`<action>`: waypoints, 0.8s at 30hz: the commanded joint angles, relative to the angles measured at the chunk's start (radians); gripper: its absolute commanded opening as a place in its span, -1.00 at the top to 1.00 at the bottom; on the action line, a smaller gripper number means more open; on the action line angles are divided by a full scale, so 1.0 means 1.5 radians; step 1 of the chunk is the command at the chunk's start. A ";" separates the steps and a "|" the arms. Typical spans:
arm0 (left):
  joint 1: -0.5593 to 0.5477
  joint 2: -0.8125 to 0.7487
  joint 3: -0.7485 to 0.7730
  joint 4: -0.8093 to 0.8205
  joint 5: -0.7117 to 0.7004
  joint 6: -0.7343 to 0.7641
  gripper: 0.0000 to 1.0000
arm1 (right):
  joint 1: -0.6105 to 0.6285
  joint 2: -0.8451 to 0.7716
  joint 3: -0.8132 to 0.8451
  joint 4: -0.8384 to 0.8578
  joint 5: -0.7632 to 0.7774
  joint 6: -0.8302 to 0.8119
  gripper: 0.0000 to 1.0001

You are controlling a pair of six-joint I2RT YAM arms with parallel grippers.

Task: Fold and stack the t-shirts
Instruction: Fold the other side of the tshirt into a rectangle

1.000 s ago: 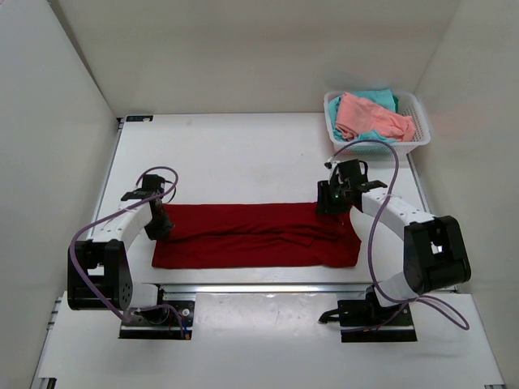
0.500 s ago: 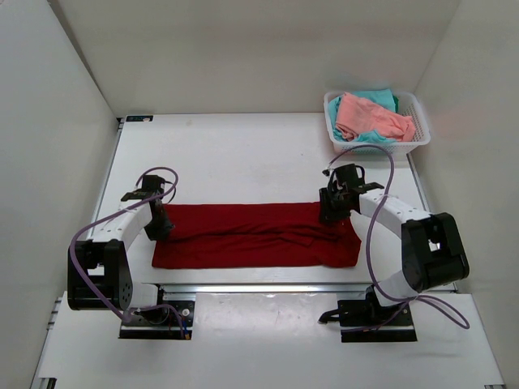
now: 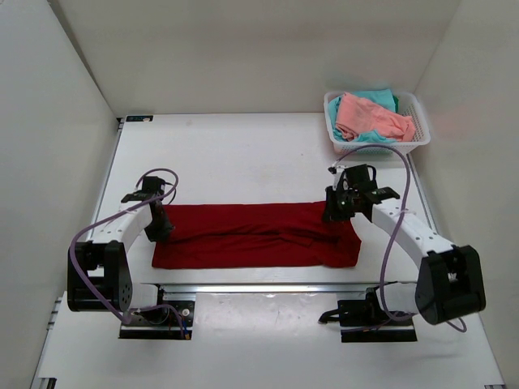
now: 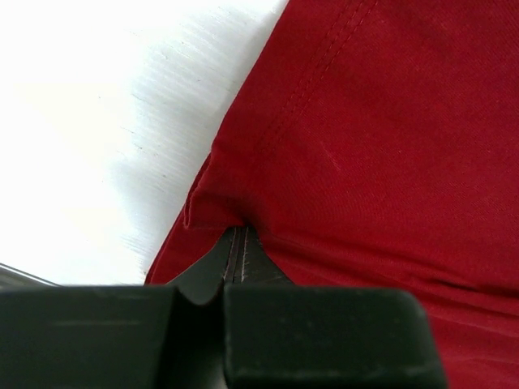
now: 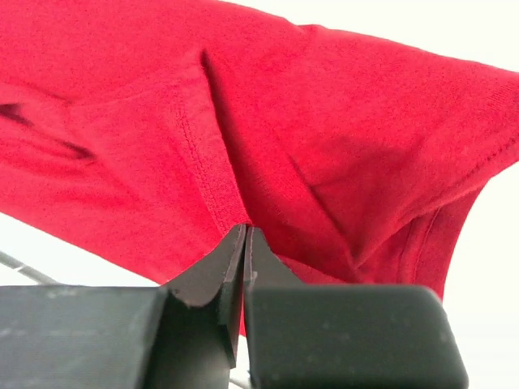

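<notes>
The dark red t-shirt (image 3: 255, 235) lies as a long flat band across the near part of the table. My left gripper (image 3: 160, 228) is shut on its left edge; in the left wrist view the gripper (image 4: 238, 231) pinches a puckered fold of the dark red t-shirt (image 4: 381, 146). My right gripper (image 3: 334, 212) is shut above the right part of the shirt. In the right wrist view the gripper (image 5: 245, 228) hovers over the dark red t-shirt (image 5: 324, 138), which drapes in folds. The salmon pink t-shirt (image 3: 371, 117) lies on the teal t-shirt (image 3: 379, 99) in the basket.
The white mesh basket (image 3: 422, 138) stands at the table's far right corner, behind my right arm. White walls close in the table on the left, back and right. A metal rail (image 3: 259, 288) runs along the near edge in front of the shirt.
My right gripper has shut and is above the right part of the shirt, and the right arm's elbow has swung outward toward the near right. The left gripper has stayed shut on the left edge.
</notes>
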 commanded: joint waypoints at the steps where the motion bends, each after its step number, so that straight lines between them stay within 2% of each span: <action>1: -0.005 -0.028 -0.003 0.006 -0.021 0.000 1.00 | -0.007 -0.056 -0.012 -0.030 -0.031 0.017 0.99; 10: -0.009 -0.026 0.007 -0.019 -0.034 -0.007 0.99 | -0.009 -0.097 -0.063 -0.098 -0.025 0.010 1.00; 19: -0.006 -0.037 0.027 -0.061 -0.050 -0.025 0.98 | 0.031 -0.073 -0.032 -0.172 -0.013 0.023 1.00; 22: -0.011 -0.027 0.036 -0.079 -0.052 -0.024 0.91 | 0.035 -0.051 -0.006 -0.211 -0.016 0.022 1.00; 24: -0.010 -0.019 0.037 -0.085 -0.049 -0.025 0.75 | 0.037 -0.037 -0.001 -0.247 -0.002 0.028 0.99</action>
